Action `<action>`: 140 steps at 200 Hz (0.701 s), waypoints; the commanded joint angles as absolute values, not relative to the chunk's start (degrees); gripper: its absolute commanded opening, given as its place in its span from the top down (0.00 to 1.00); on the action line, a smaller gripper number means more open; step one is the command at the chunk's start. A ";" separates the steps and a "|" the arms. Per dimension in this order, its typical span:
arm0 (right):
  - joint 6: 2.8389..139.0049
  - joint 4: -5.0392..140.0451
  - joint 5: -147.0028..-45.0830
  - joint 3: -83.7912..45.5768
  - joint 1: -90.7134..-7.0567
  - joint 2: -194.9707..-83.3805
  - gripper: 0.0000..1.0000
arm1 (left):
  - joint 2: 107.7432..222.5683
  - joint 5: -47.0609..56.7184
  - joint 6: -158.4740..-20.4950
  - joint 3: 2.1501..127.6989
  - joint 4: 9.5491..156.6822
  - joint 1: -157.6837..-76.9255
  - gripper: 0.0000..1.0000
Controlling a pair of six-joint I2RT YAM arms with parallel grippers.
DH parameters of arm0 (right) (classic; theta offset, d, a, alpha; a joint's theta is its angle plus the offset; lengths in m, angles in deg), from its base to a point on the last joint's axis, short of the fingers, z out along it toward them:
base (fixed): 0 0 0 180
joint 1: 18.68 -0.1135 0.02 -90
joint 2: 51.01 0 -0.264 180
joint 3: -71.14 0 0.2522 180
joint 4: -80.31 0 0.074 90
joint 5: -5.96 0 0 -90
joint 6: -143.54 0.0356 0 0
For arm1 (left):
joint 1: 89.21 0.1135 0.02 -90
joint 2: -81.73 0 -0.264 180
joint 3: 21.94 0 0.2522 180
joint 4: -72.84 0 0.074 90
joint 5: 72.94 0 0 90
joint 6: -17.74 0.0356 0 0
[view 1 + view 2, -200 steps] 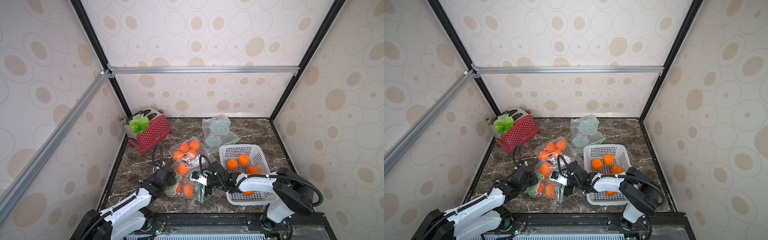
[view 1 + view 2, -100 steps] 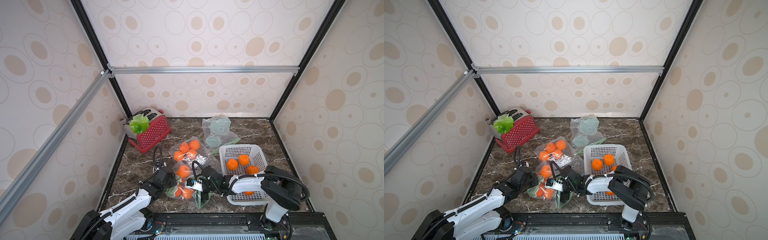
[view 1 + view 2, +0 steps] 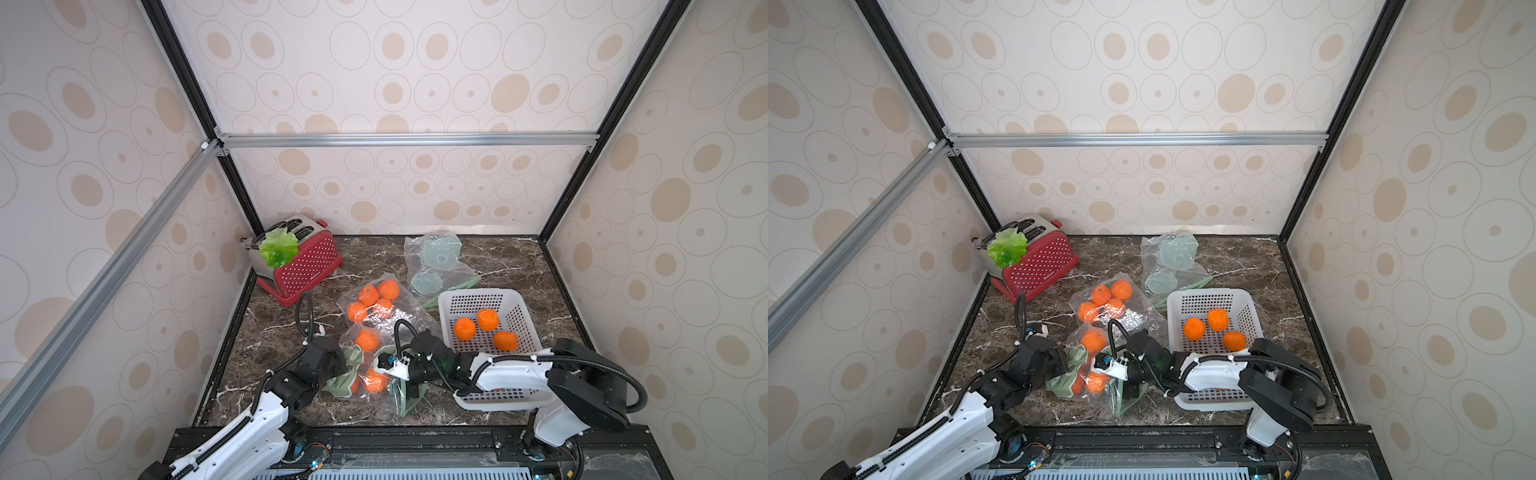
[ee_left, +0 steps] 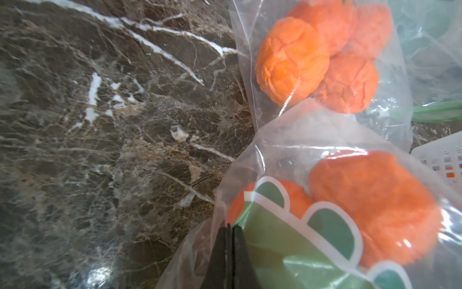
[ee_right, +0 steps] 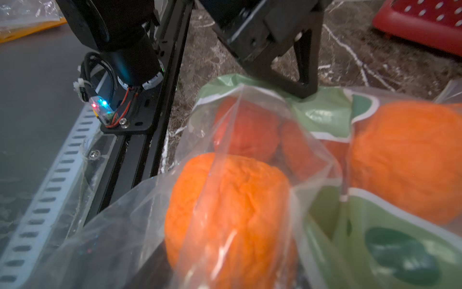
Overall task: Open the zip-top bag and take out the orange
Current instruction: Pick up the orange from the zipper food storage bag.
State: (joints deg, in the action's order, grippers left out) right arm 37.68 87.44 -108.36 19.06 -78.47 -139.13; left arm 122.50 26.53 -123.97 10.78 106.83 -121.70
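Bag [image 4: 287, 142] seems open; L tool [image 4: 229, 231] clamped on its edge. R tool [image 3: 382, 370] at mouth, jaw state unclear; orange [image 5: 225, 212] just ahead, not extracted yet.

Take the basket [image 3: 478, 293] as your mark: 4 oranges [image 3: 464, 328] lie in it. On the tabletop [image 3: 519, 257], the zip-top bag [image 3: 374, 384] lies just left of it, a 2nd bag [image 3: 374, 301] behind-left, a 3rd bag [image 3: 436, 259] right behind it, the toaster [image 3: 307, 266] far back-left.

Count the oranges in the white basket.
4 in the white basket: left orange, rear orange, front-right orange, and one under the right arm. The right arm covers the basket's front; more may hide there.
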 commanded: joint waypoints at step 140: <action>39.75 58.25 -100.64 15.89 -73.38 -117.98 0.55 | 114.31 40.07 -121.09 18.76 121.04 -121.64 1.00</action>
